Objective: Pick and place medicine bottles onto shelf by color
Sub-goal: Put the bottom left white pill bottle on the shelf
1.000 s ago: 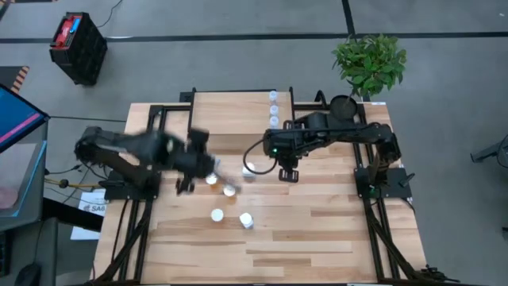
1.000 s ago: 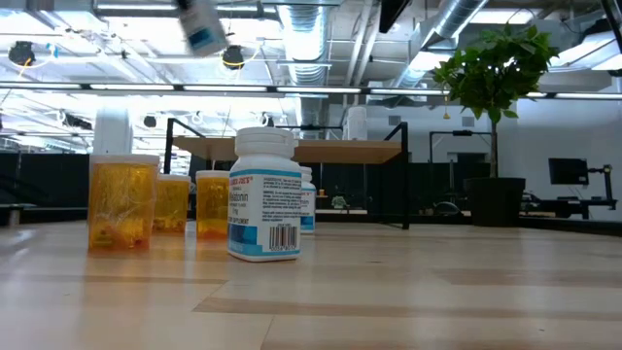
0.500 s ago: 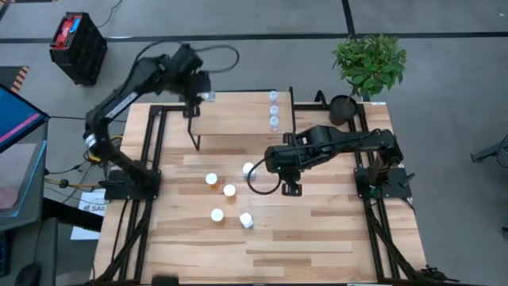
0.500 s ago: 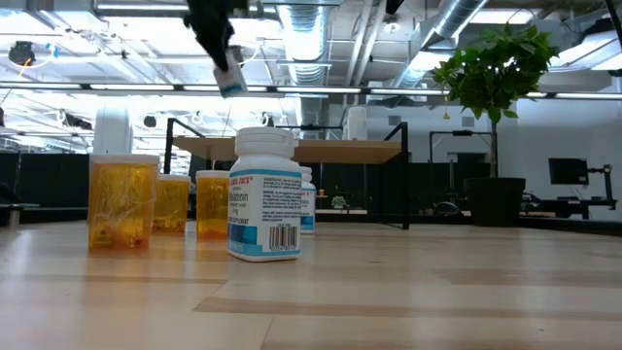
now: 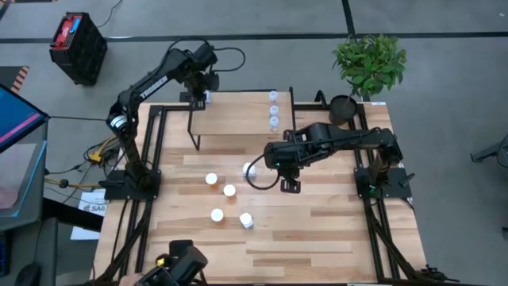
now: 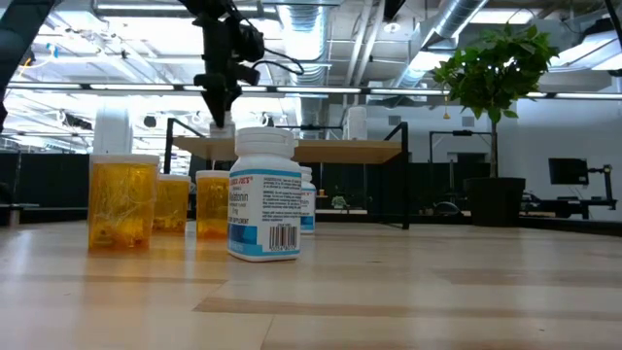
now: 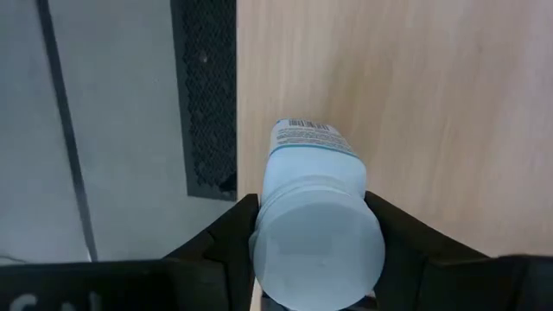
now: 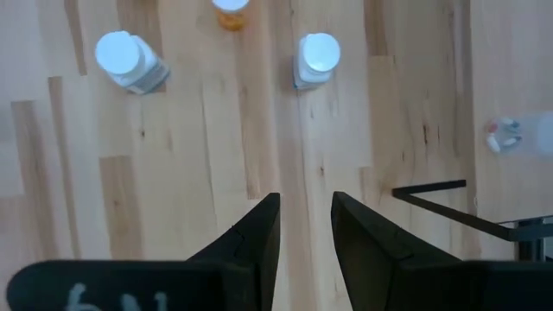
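Table (image 5: 317,238): wood-plank top. Front half mostly bare; loose bottles cluster mid-table, left of centre.
Shelf (image 5: 238,119): at the table's far edge, light wood top on black legs. Top is bare between its left end and the right-end row.
Left arm: reaches over the shelf's far-left corner. Left gripper (image 5: 205,89) is clamped on a white bottle (image 7: 315,216), cap toward the wrist cam. In the left wrist view the bottle sits over the wood just inside the shelf's left edge, w/ black mesh and grey floor beyond that edge. Low view shows the gripper (image 6: 222,97) pointing down just above the shelf top; can't tell if the bottle touches the shelf.
Right arm: mid-table, just front of the shelf's right half. Right gripper (image 5: 287,184) points down over bare planks, fingers (image 8: 259,233) a narrow gap apart, nothing between them.
Clear bottles (image 5: 274,109): three in a row near the shelf's right end, running front to back.
Loose bottles: five on the table. One (image 5: 248,170) just left of the right arm, touching none. Other four, at (image 5: 211,179), (image 5: 229,191), (image 5: 217,214), (image 5: 246,220), stand apart w/ gaps between.
Low view: white labelled bottle (image 6: 265,207) nearest the cam, three orange ones (image 6: 122,201) to its left.
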`<state>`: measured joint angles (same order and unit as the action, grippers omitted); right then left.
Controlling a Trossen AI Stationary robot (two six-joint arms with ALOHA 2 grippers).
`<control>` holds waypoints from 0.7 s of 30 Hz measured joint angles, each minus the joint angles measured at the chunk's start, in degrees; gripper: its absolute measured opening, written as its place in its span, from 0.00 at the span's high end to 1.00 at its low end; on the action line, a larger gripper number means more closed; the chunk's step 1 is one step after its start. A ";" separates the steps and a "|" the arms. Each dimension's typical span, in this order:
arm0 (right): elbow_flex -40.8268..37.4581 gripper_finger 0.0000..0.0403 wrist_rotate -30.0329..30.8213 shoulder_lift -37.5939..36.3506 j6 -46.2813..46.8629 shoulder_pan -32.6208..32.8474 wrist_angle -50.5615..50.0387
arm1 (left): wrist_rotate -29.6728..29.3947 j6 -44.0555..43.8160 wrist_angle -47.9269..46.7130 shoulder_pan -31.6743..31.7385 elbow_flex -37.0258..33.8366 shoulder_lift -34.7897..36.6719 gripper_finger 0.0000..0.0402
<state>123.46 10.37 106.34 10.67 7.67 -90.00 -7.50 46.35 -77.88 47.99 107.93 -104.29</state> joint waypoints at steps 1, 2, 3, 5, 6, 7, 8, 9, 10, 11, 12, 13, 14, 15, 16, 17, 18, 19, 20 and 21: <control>0.00 0.69 0.01 0.00 0.00 -0.09 -0.01 | 0.25 0.00 0.04 -0.02 0.42 0.00 0.64; 0.00 0.69 0.04 0.00 -0.02 -0.23 0.00 | 0.21 0.00 0.00 -0.18 0.76 0.03 0.64; 0.00 0.69 0.02 0.00 -0.04 -0.47 -0.02 | 0.17 -0.17 0.04 -0.33 1.02 0.07 0.62; 0.00 0.69 0.01 0.00 -0.04 -0.69 -0.02 | -0.40 -1.31 0.07 -0.62 1.19 0.07 0.58; 0.00 0.69 0.02 0.00 -0.04 -0.69 0.00 | -0.71 -1.82 0.15 -0.80 1.26 0.07 0.56; 0.00 0.69 0.02 0.00 -0.05 -0.71 -0.04 | -0.89 -1.90 0.23 -1.11 1.36 0.07 0.53; 0.00 0.69 0.02 0.00 -0.09 -0.72 0.00 | -0.86 -1.97 0.28 -1.38 1.37 0.07 0.52; 0.00 0.69 0.02 0.00 -0.18 -0.73 -0.01 | -0.86 -1.99 0.28 -1.67 1.37 0.07 0.50; 0.00 0.69 0.02 0.00 -0.19 -0.73 -0.01 | -0.86 -1.99 0.37 -2.04 1.37 0.07 0.49; 0.00 0.69 0.02 0.00 -0.19 -0.73 -0.01 | -0.85 -2.01 0.45 -2.41 1.37 0.07 0.48; 0.00 0.69 0.02 0.00 -0.19 -0.71 0.00 | -0.81 -2.02 0.38 -2.75 1.37 0.08 0.48; 0.00 0.69 0.02 0.00 -0.19 -0.70 -0.02 | -0.83 -2.03 0.32 -3.09 1.37 0.09 0.48; 0.00 0.69 0.02 0.00 -0.19 -0.69 -0.01 | -0.86 -2.05 0.39 -3.40 1.37 0.09 0.47; 0.00 0.69 0.02 0.00 -0.19 -0.69 0.00 | -0.96 -2.23 0.63 -3.67 1.37 0.09 0.47; 0.00 0.69 0.02 0.00 -0.19 -0.69 -0.02 | -1.57 -2.82 1.08 -3.93 1.37 0.09 0.47; 0.00 0.69 0.02 0.00 -0.19 -0.69 -0.02 | -2.60 -3.49 1.80 -4.22 1.37 0.09 0.47; 0.00 0.69 0.02 0.00 -0.19 -0.69 -0.01 | -3.79 -3.84 2.36 -4.58 1.37 0.09 0.47; 0.00 0.69 0.02 0.00 -0.19 -0.69 -0.01 | -5.01 -3.96 2.56 -4.88 1.37 0.09 0.47; 0.00 0.69 0.02 0.00 -0.19 -0.69 -0.02 | -6.01 -3.78 2.46 -5.09 1.37 0.09 0.47; 0.00 0.69 0.02 0.00 -0.17 -0.69 -0.02 | -6.75 -3.57 2.29 -5.31 1.37 0.09 0.47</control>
<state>123.46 10.39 106.34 10.50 6.98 -90.02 -14.24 42.77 -75.59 42.68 109.30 -104.20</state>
